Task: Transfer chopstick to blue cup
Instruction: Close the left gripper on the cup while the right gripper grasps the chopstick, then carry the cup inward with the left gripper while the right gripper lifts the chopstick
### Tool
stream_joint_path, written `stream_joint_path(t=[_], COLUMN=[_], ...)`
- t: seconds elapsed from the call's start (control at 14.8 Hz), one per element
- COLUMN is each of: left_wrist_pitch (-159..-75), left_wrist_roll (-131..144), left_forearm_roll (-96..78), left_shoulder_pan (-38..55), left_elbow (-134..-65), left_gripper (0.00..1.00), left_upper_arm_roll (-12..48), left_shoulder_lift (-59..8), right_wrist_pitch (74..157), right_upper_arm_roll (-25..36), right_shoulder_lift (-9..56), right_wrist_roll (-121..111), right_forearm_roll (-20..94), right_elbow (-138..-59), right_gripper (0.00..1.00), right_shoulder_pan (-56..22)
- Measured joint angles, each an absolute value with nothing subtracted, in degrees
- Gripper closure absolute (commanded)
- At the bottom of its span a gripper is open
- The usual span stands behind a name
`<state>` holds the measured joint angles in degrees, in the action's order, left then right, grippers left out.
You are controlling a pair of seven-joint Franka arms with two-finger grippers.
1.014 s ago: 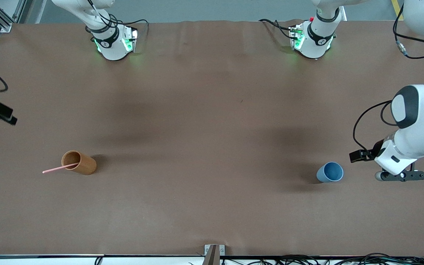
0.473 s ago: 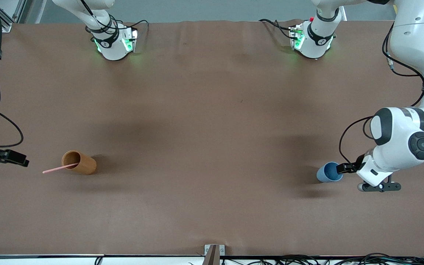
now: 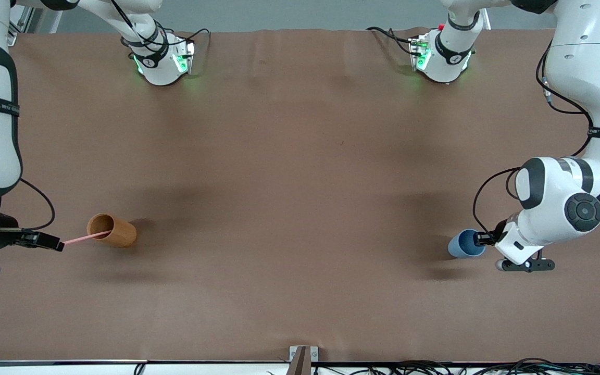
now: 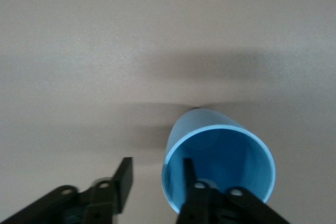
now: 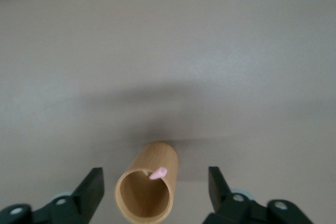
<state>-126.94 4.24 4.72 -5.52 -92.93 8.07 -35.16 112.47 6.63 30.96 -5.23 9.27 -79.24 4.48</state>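
Note:
The pink chopstick leans out of the orange-brown cup toward the right arm's end of the table. My right gripper is open at the stick's free end; in the right wrist view its jaws flank the cup, with the stick's tip seen end-on. The blue cup stands toward the left arm's end. My left gripper is open at its rim: in the left wrist view one finger is inside the cup, the other outside.
The brown table cover spans the view between the two cups. The arm bases stand at the table's edge farthest from the front camera. A metal bracket and cables line the nearest edge.
My right gripper came down and in to the chopstick's free end. My left gripper moved in from the table's end to the blue cup's rim. Cups and stick have not moved.

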Motion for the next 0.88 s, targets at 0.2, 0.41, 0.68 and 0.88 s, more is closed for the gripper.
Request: stream_joint_path(t=[0.2,0.41,0.68,0.88], left_wrist_pitch=[-127.4,-127.7,-127.1,-123.7], left_wrist_roll=[4.3,4.3,5.2,11.9], left_forearm_roll=[4.7,4.7,4.7,4.7], left_shoulder_pan=[-5.7,-5.7,-5.2,-2.3], left_elbow=[-92.9,-92.3,-91.5,-91.5], left_gripper=[0.96,0.99,0.99,0.99], left_upper_arm_roll=[8.1,8.2,10.0,12.6], left_shoulder_lift=[-35.6,-35.4,-33.4,-30.4], right_wrist_pitch=[114.1,114.2,114.3,114.4], right_upper_arm_roll=[6.6,6.6,6.5,6.4], right_shoulder_lift=[31.4,31.4,31.4,31.5], right_wrist_roll=[-5.2,-5.2,-5.2,-4.8], right_forearm_roll=[9.7,9.8,9.9,10.1], right_elbow=[-81.2,-82.5,-83.1,-83.3], right_gripper=[0.29,0.45,0.71,0.80], right_shoulder_pan=[4.8,4.8,4.8,4.7])
